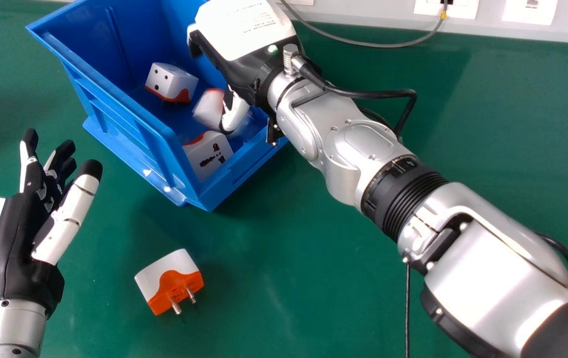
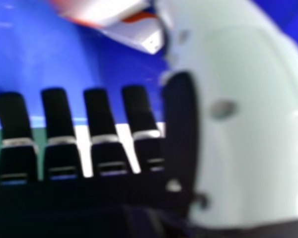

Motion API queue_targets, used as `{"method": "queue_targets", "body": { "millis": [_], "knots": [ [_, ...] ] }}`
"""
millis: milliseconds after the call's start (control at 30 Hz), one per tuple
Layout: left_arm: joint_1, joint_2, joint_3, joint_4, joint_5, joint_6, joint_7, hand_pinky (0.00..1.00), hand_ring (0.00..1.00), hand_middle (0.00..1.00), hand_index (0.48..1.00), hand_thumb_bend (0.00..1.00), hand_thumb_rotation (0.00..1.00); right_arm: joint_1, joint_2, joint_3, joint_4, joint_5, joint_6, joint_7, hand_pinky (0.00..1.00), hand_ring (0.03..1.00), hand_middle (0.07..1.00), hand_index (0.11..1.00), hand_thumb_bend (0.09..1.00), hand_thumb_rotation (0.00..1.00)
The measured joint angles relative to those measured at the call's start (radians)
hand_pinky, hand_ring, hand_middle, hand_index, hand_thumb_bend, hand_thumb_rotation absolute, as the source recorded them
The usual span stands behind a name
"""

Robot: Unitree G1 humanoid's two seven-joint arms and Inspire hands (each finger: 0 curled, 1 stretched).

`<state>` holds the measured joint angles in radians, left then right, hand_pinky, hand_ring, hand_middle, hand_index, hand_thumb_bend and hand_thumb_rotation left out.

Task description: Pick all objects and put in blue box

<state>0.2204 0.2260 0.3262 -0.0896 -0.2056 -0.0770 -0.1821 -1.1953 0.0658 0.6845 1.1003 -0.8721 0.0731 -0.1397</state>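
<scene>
Nothing legible. Rows of fine dark print on the white plastic back shell [image 1: 244, 25] of the black and white right hand [image 1: 246, 69], too small to read. Tiny pale mark on the black ribbed collar [image 1: 406, 196] of the silver right arm [image 1: 363, 144], can't make it out.

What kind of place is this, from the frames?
Likely a lab or workshop bench: green work surface, blue box with plug adapters in it, and white wall plates behind, a cable running to one.
</scene>
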Motion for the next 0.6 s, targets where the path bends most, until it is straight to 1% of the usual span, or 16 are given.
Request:
{"method": "queue_targets", "body": {
  "millis": [33,100,133,200,433,500,533,600],
  "knots": [
    [0.0,0.0,0.0,0.0,0.0,-0.001,-0.002,0.95,0.97,0.96,0.928,0.49,0.53,0.0,0.0,0.0,-0.002,0.0,0.001,0.0,0.83,0.876,0.893,0.881,0.738,0.27],
    [-0.002,0.0,0.0,0.001,0.0,-0.002,-0.005,0.95,0.97,0.96,0.927,0.49,0.54,0.003,0.0,0.0,-0.005,0.001,0.002,-0.001,0.89,0.921,0.932,0.924,0.768,0.34],
    [-0.003,0.0,0.0,0.002,0.0,-0.002,-0.006,0.95,0.97,0.96,0.927,0.49,0.54,0.006,-0.001,-0.001,-0.009,0.002,0.002,-0.002,0.89,0.921,0.932,0.924,0.768,0.34],
    [-0.005,0.0,0.0,0.003,0.0,-0.003,-0.006,0.95,0.97,0.96,0.926,0.49,0.54,0.013,-0.003,-0.002,-0.014,0.003,0.002,-0.012,0.93,0.949,0.956,0.952,0.787,0.38],
    [-0.014,0.0,0.001,0.01,0.001,-0.004,-0.005,0.96,0.97,0.96,0.925,0.5,0.54,0.053,-0.023,-0.008,-0.057,0.013,-0.002,-0.044,0.97,0.98,0.983,0.981,0.808,0.42],
    [-0.016,0.0,0.001,0.013,0.004,-0.004,-0.004,0.96,0.97,0.96,0.925,0.5,0.54,0.076,-0.033,-0.011,-0.086,0.013,0.001,-0.053,0.98,0.987,0.989,0.988,0.813,0.42],
    [-0.017,0.0,0.001,0.016,0.008,-0.005,-0.002,0.96,0.97,0.96,0.925,0.5,0.54,0.087,-0.037,-0.012,-0.099,0.013,0.003,-0.056,0.99,0.99,0.991,0.99,0.814,0.43],
    [-0.018,0.0,0.001,0.02,0.01,-0.005,-0.002,0.96,0.97,0.96,0.924,0.5,0.53,0.108,-0.046,-0.016,-0.134,0.013,0.006,-0.063,0.99,0.992,0.993,0.992,0.815,0.43]
  ]
}}
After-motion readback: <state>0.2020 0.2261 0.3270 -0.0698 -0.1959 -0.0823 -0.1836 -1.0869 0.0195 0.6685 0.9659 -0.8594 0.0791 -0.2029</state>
